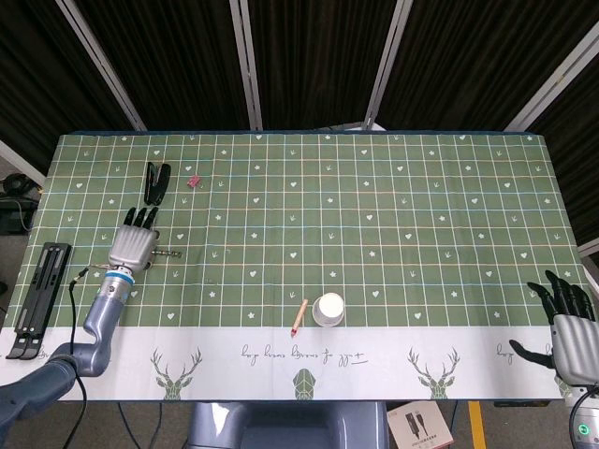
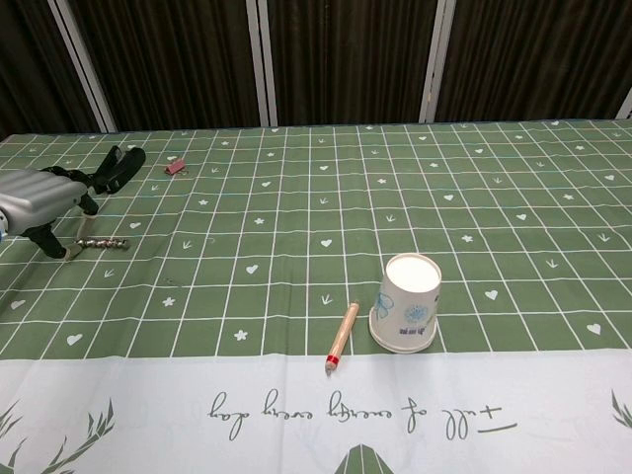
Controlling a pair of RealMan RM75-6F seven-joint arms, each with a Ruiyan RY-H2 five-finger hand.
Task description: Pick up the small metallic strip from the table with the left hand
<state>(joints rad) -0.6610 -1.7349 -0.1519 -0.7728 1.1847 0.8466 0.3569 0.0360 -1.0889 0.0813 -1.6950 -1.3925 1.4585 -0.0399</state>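
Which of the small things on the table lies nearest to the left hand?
The metallic strip, lying right at the left hand. The black clip and pink clip lie farther back; the pencil and paper cup sit near the table's middle.

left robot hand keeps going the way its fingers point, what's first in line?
Probably the black stapler: the left robot hand points up the table toward it, green cloth between. The metal strip lies off to its side. Depth is uncertain.

The strip (image 2: pixel 103 242) lay at the desk's (image 2: pixel 513 197) left, under the left hand (image 2: pixel 38 197). Behind it sat a stapler (image 2: pixel 117 166) and clip (image 2: pixel 177 168); a pencil (image 2: pixel 342 336) lay just left of the cup (image 2: pixel 406 302).
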